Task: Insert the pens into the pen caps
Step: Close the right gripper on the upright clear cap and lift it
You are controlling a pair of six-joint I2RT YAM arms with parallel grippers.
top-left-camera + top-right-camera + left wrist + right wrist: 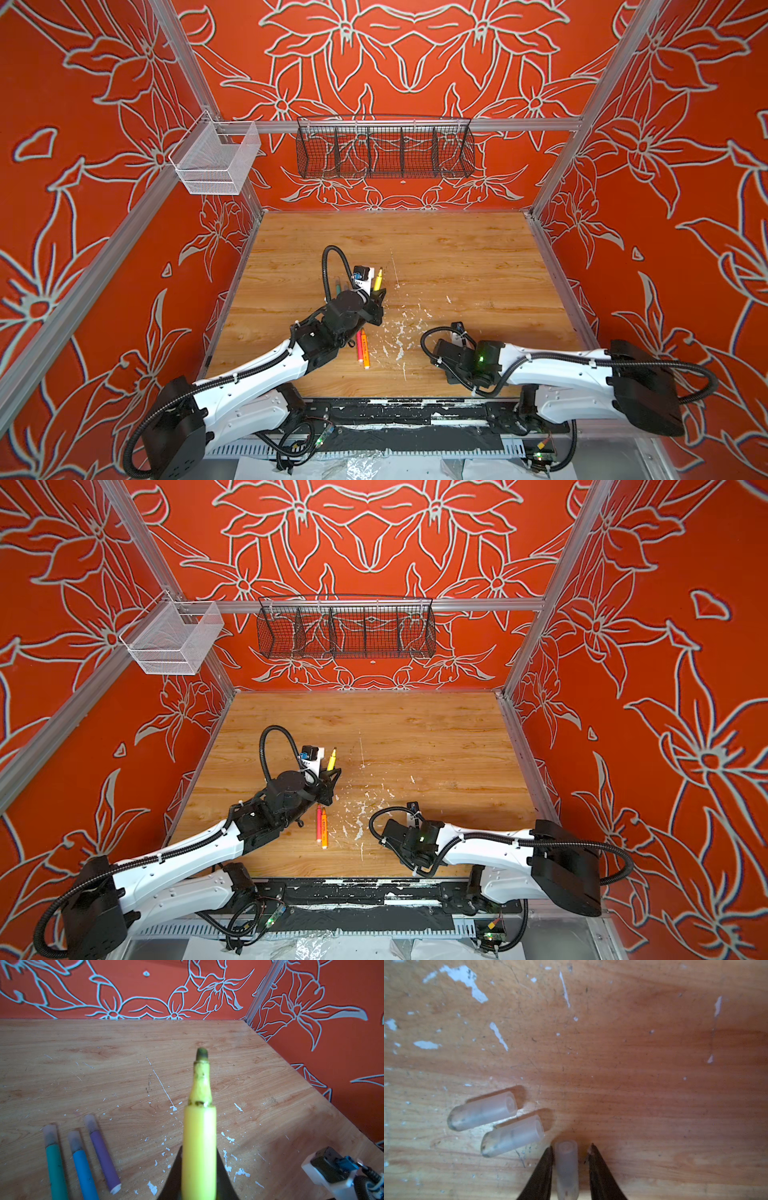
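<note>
Pen in grip: the yellow pen (199,1126) sits in the left pincer (199,1147), jaws clamped tight on its barrel. Its bare, grubby tip points out past them, uncapped.
Cap being fetched: the right pincer (571,1145) stands narrowly apart astride one clear cap (566,1167) lying on the surface (654,1064). A sliver of gap shows on one side, so I judge it not gripped yet.
Spare caps: the nearer loose cap (512,1135) and the farther loose cap (483,1110) lie side by side just beside it, among white flecks (471,982).
Done: the green pen (56,1167), blue pen (84,1169) and purple pen (104,1159) each wear a cloudy cap. In a top view they lie at about 9 o'clock of the left pincer.
Left: three pens for three caps, namely the yellow one, then the pink pen (359,347) and orange pen (365,351), lying together at 6 o'clock of the left pincer. Roughly halfway, by my reckoning.
Hidden: in both top views the right arm covers its own pincer and every loose cap. The green and blue pens run off the left wrist view's edge. The pink and orange tips look bare but are too small to be sure. Which end of the straddled cap is open, I cannot tell.
</note>
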